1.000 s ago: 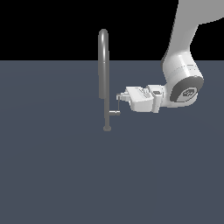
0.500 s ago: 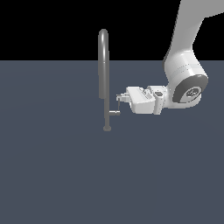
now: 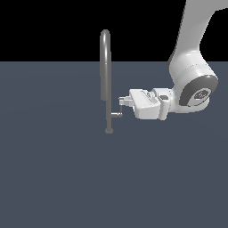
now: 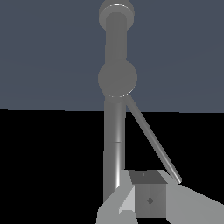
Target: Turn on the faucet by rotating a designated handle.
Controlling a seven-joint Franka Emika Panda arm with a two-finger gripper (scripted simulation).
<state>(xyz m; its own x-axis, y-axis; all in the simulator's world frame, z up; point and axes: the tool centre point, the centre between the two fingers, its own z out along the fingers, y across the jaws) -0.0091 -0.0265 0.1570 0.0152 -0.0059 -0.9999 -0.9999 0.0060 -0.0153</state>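
One tool (image 3: 121,102) reaches sideways, touching the handle (image 3: 119,111).

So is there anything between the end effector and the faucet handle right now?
Nothing visible does. In the exterior view the end effector sits right at the handle, on the exterior view's right of the faucet, with no other object between them. Whether it actually touches the lever cannot be told.

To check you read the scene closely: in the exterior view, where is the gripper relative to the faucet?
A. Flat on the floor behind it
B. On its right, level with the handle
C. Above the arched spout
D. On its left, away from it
B: the gripper reaches in sideways from the right of the faucet, at the handle low on the stem.
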